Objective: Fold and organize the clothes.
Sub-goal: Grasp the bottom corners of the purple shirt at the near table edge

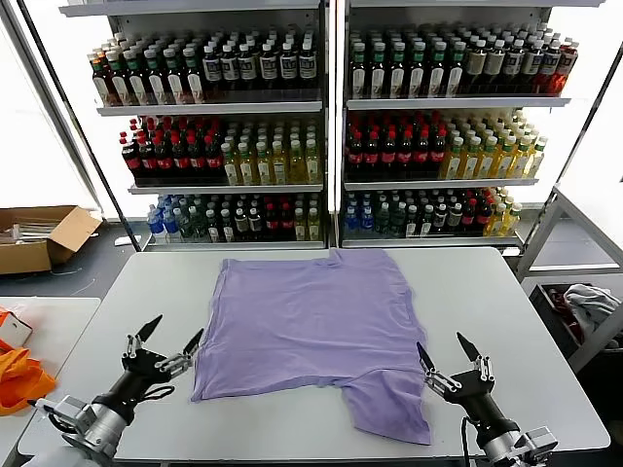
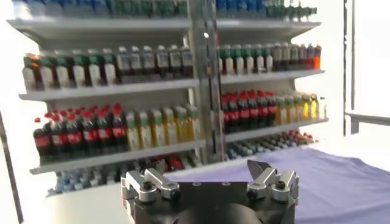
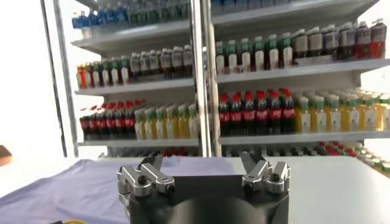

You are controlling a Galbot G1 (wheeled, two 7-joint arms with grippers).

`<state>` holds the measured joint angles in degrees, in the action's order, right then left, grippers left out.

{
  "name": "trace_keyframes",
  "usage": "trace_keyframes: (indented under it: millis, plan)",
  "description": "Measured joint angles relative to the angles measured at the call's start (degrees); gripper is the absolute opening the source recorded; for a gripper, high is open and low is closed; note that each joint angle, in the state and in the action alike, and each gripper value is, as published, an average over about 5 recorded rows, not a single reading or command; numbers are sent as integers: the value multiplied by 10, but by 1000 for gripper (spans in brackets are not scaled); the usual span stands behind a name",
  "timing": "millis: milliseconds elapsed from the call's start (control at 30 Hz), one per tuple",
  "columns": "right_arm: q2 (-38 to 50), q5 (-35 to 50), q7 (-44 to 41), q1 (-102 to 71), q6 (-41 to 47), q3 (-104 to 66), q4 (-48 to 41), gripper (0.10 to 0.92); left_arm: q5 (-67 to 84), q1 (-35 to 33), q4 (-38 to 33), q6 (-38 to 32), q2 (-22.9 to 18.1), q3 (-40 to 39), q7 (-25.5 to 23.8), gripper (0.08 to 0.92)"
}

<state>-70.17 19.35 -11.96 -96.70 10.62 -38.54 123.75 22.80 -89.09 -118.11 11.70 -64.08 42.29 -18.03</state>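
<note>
T-shirt [image 1: 310, 331] spread mostly flat on worktop [image 1: 487, 292], centred, neckline toward the right edge. One sleeve flap sticking out at the near right corner, toward the right gripper. Some wrinkles along the left edge.

Left gripper [image 1: 165, 343] hovering above worktop just off the shirt's near left corner, jaws wide open, holding nothing. Right gripper [image 1: 449, 354] hovering near the sleeve flap, jaws wide open, empty too. Neither touching the fabric.

Wrist views: left gripper [image 2: 210, 176] and right gripper [image 3: 203, 170] both spread apart, nothing between. Shelves [image 1: 321, 107] of bottles [image 1: 234, 68] behind worktop. Orange cloth [image 1: 18, 375] on side table at far left. Cardboard box [image 1: 39, 238] on floor left.
</note>
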Motion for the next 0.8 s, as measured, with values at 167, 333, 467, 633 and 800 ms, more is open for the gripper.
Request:
trace_keyframes:
  millis: [167,333,467,633,800]
  plan:
    - [19,-6,28,-25,48,13,25,823,8,-7,0,43,28,-26,21,823]
    - [30,-13,56,-46,91,33,40,823,26,-20,-4,97,60,-47,48,822]
    - [31,-15,73,-54,111,50,45,823,40,-27,-4,133,72,-53,64,823]
    - [28,-15,92,-55,130,74,44,823,57,-26,-5,162,76,-57,77,822]
    - [25,-15,107,-55,146,95,35,807,68,-21,2,178,73,-62,85,823]
